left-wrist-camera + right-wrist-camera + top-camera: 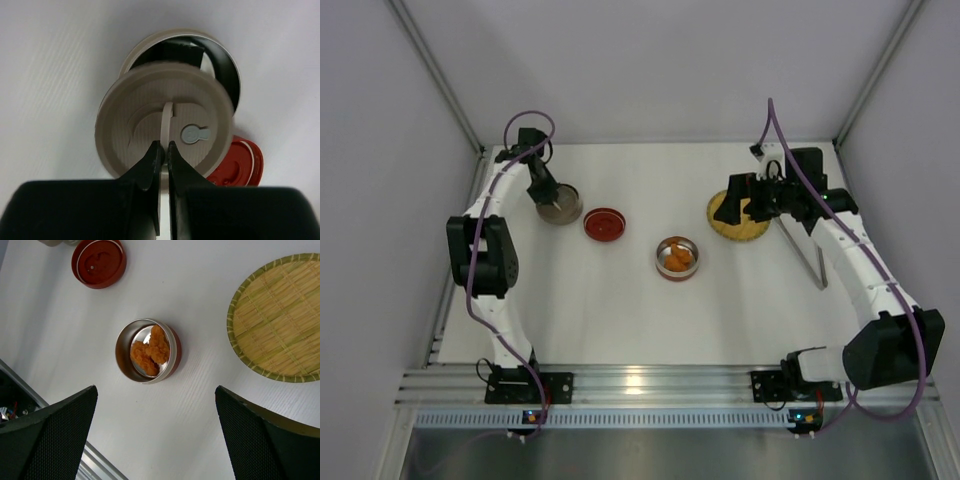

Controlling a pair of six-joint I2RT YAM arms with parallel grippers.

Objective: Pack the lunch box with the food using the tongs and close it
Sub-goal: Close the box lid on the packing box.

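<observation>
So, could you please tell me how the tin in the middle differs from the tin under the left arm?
The middle tin stands uncovered; the left tin is partly hidden by a beige lid pinched in the left fingers. The middle tin holds orange chunks; the left tin shows only something dark. Both are round and metal inside.

Left arm (485, 250), right arm (860, 260): white link shells, black joint housings. Purple cable (771, 120) loops off each wrist, at 11 and 1 o'clock in the top view. Black bases (520, 385) at 7 and 5 o'clock, small coloured lights just below. Right fingers (55, 435) are black with fine dotted mesh. Left fingers (150, 165) are smooth black wedges.
</observation>
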